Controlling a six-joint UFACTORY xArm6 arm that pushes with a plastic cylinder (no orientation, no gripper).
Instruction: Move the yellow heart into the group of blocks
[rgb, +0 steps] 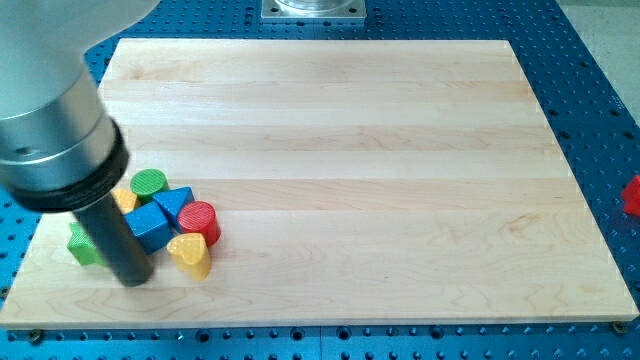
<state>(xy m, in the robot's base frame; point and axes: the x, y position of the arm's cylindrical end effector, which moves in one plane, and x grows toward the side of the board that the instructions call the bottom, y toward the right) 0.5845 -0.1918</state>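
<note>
**Heart beside the cluster at the board's bottom-left**

Blocks sit bunched near the bottom-left corner of the wooden board (350, 150), which lies on a blue perforated table (590, 60). The yellow heart (189, 254) is the lowest of them, close to the board's bottom edge, and it touches or nearly touches the red cylinder (200, 221) just above it and to the right. A blue block (151, 226) lies to the heart's upper left, and a blue triangle (174, 203) sits above that, beside the red cylinder. A green cylinder (149, 182) is the topmost of the bunch. A second yellow block (125, 198) shows only as a sliver behind the arm, so its shape cannot be made out. A green block (83, 247) lies nearest the left edge, partly hidden, shape also unclear.

The arm's large grey body (45, 110) fills the view's top-left corner and covers that part of the board. From it the dark rod (112, 240) comes straight down. My tip (133, 280) rests on the board just left of the heart, a little apart from it, below the blue block and right of the green block. The rod carries no jaws, so nothing is gripped; it only stands among the blocks.

A red object (632, 195) is cut off at the view's right edge, off the board and well apart from the bunch. A metal plate (313, 10) sits past the board's top edge.
</note>
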